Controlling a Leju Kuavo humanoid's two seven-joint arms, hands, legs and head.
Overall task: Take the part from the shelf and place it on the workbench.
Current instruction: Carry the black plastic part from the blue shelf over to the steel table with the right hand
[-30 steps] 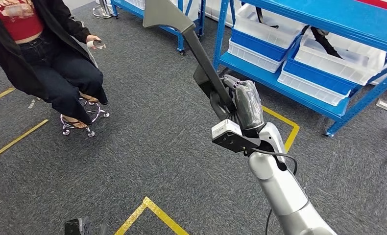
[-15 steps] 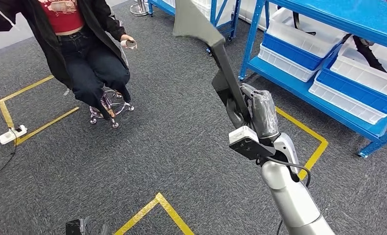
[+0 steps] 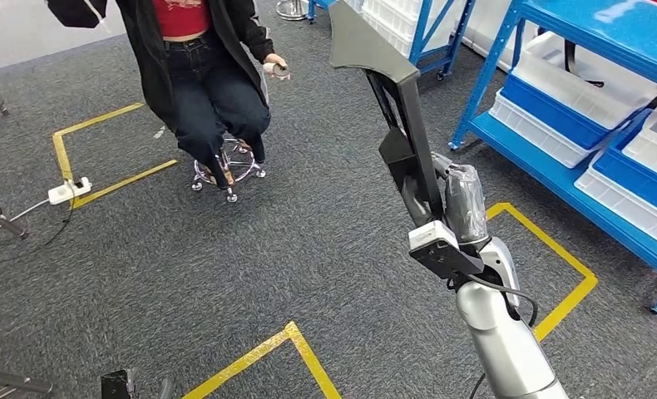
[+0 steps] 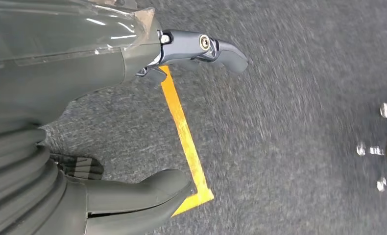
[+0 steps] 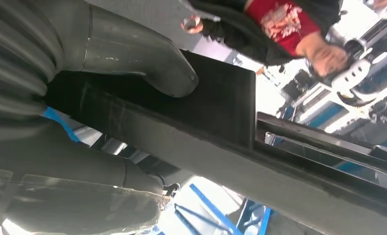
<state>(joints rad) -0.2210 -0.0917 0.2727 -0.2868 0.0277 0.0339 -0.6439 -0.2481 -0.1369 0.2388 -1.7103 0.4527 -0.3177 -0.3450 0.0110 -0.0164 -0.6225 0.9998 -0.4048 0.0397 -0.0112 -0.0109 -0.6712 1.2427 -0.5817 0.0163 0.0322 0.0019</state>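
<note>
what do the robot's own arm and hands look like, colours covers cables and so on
The right arm is smooth silver metal with a black cable looping beside it. A white-topped black camera box sits at its wrist. The right robot hand wears a grey, glossy cover. The left robot hand has a grey ribbed cover, thick grey thumb, darker fingers.

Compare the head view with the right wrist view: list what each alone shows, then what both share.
Head view alone: the yellow floor tape, the stool, the power strip, white and blue bins on the blue shelf, and the part's flared top end.
Right wrist view alone: the thumb pressed against the part's flat side.
Both: the right hand holding the long dark part, and the seated person in red and black.
</note>
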